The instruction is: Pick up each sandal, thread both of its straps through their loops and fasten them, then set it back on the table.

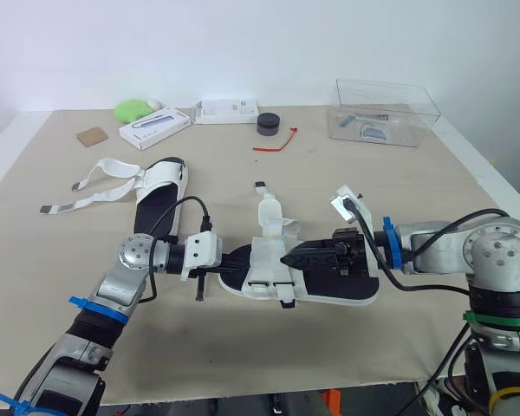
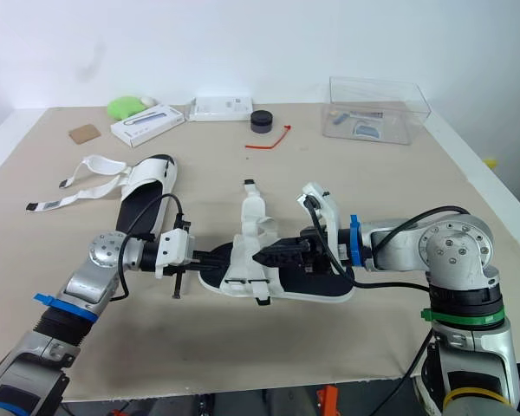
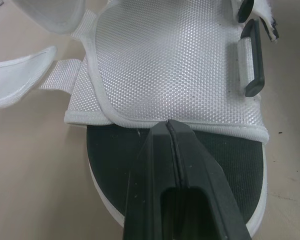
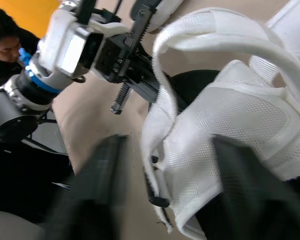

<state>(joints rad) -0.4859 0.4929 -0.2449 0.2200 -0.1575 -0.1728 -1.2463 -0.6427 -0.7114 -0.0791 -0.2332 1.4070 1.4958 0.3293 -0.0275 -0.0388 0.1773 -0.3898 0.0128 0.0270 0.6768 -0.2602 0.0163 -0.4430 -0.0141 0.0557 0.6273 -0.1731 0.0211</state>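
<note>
A sandal with a black sole [image 1: 334, 290] and white mesh upper [image 1: 269, 260] lies at the table's front centre. One of its straps [image 1: 267, 208] stands up loose. My left gripper [image 3: 168, 125] is shut, its tips resting on the black footbed [image 3: 115, 160] right at the edge of the upper, coming in from the sandal's left end [image 1: 243, 260]. From the right, my right gripper [image 4: 170, 142] is open, its fingers [image 4: 102, 185] spread above the white upper. A second sandal [image 1: 160, 195] lies further back on the left, its white straps [image 1: 95, 186] unfastened and spread on the table.
Along the back stand a clear plastic box [image 1: 386, 113], a black round object [image 1: 269, 124], a red tie [image 1: 276, 143], two white boxes [image 1: 154, 127] [image 1: 227, 111], a green object [image 1: 134, 109] and a brown card [image 1: 93, 136]. A person [image 4: 5, 40] is behind my left arm.
</note>
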